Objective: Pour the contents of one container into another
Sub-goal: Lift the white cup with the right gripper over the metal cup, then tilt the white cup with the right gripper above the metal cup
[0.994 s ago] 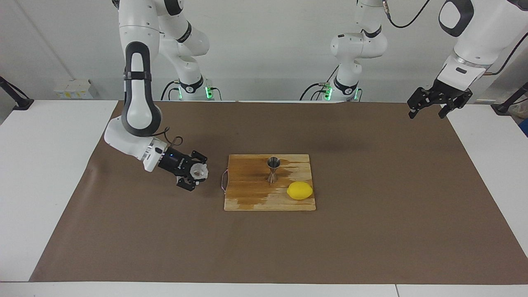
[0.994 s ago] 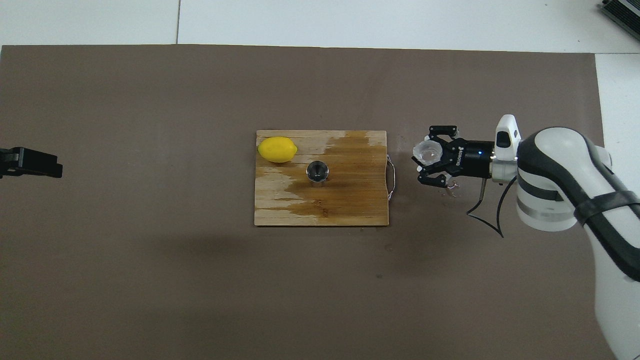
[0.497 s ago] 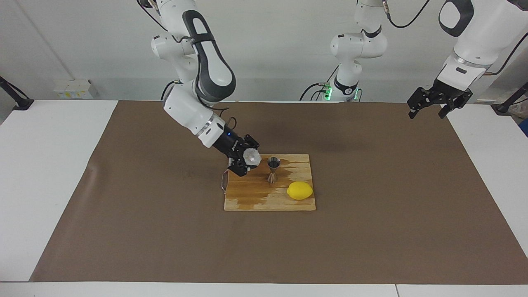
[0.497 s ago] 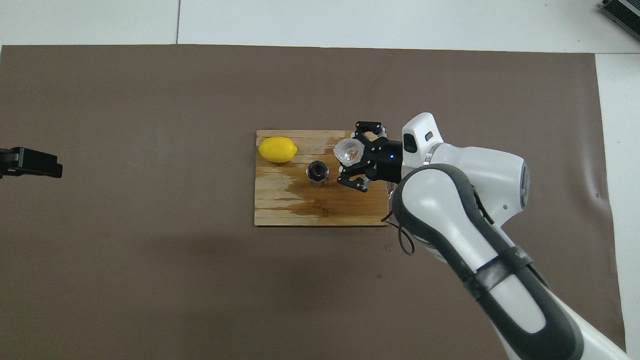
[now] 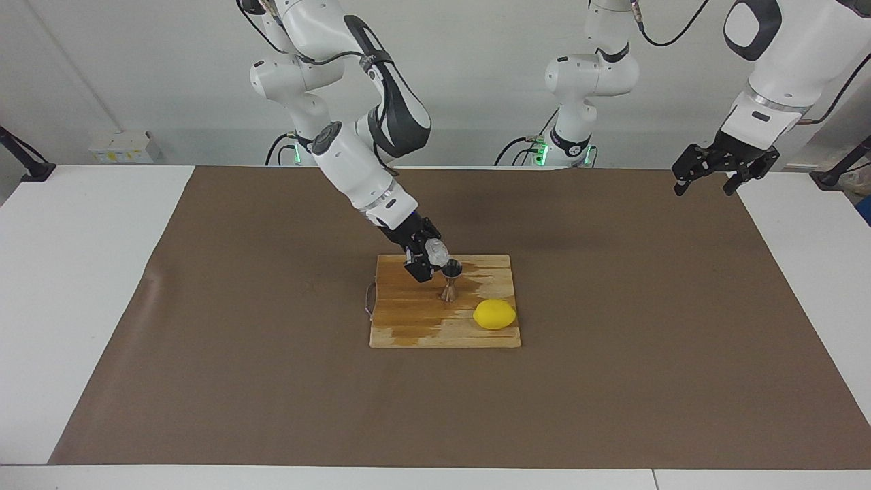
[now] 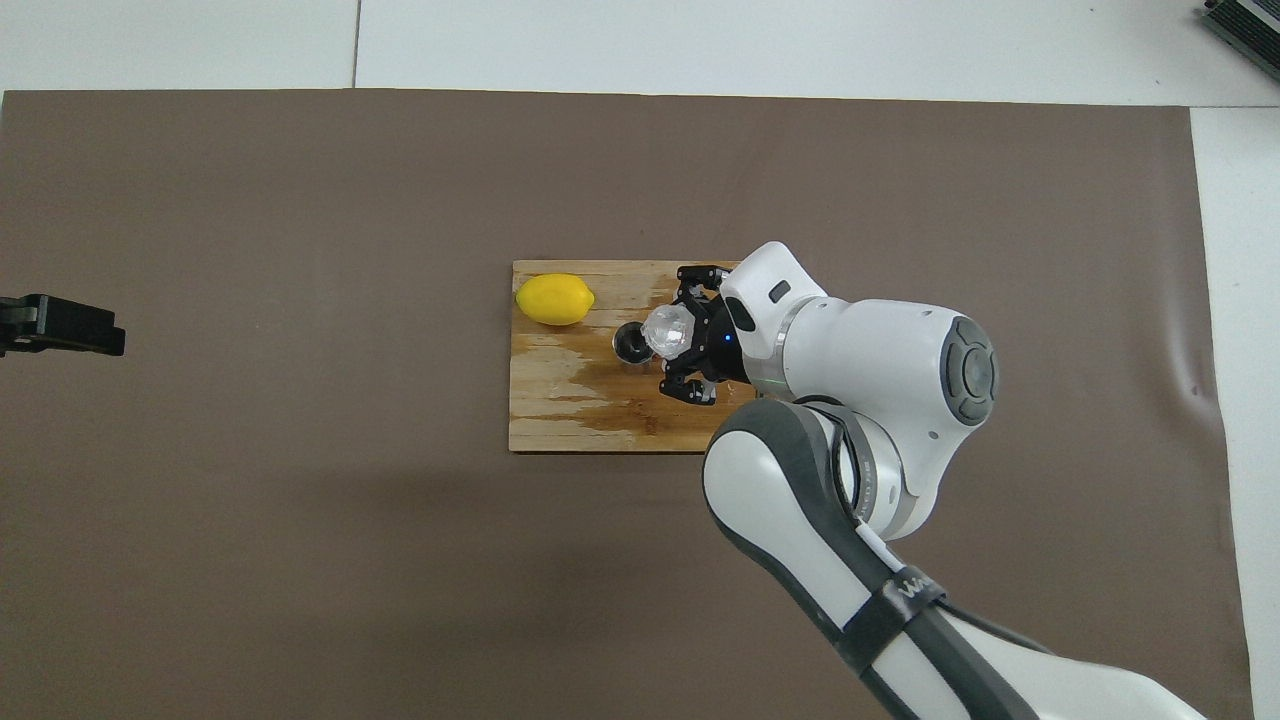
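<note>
Right end effector (image 5: 430, 258): it is sitting near the middle of the facing view, over the wooden board, and its fingers are squeezing the cup.
Cup (image 5: 437, 255): it is being held tipped, with its mouth right at the top of the jigger. In the overhead view the cup (image 6: 667, 331) is covering part of the jigger's rim.
Jigger (image 5: 450, 279): it is standing upright on the board, in the middle of the frame.
Board (image 5: 415, 320): it is lying on the brown mat in the middle of the desk (image 5: 81, 286), and part of its top is looking dark and wet.
Lemon (image 5: 495, 314): it is resting on the board, just lower right of the jigger.
Left end effector (image 5: 722, 171): it is waiting at the upper right of the facing view, up in the air over the mat's corner, with its fingers apart.
</note>
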Robot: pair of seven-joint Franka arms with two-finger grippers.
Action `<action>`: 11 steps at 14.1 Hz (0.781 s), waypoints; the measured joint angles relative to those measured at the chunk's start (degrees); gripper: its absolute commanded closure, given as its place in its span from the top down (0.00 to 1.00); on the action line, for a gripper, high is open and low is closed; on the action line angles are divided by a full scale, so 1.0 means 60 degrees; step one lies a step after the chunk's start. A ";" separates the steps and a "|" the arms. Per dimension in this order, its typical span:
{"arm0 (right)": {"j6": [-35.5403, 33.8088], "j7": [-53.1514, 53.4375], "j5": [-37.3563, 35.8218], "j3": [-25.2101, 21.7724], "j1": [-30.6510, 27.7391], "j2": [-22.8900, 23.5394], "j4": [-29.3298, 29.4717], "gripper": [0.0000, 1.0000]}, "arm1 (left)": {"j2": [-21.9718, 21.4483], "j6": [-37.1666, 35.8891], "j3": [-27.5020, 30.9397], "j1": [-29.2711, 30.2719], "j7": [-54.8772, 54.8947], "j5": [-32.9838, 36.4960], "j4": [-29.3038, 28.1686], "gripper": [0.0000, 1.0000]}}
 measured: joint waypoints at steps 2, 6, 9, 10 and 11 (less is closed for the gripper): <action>-0.0094 0.1007 -0.1757 0.0000 0.0004 0.0000 0.0012 0.00 | 0.0000 0.0000 0.0000 0.0000 0.0000 0.0000 0.0000 1.00; -0.1022 0.3388 -0.5407 0.0024 0.0024 -0.0011 0.0677 0.00 | 0.0000 0.0000 0.0000 0.0000 0.0000 0.0000 0.0000 1.00; -0.1728 0.4019 -0.6786 0.0030 0.0253 -0.0024 0.1257 0.00 | 0.0000 0.0000 0.0000 0.0000 0.0000 0.0000 0.0000 1.00; -0.1869 0.4080 -0.7193 0.0031 0.0329 -0.0025 0.1327 0.00 | 0.0000 0.0000 0.0000 0.0000 0.0000 0.0000 0.0000 1.00; -0.1973 0.4094 -0.7457 0.0030 0.0383 -0.0026 0.1356 0.00 | 0.0000 0.0000 0.0000 0.0000 0.0000 0.0000 0.0000 1.00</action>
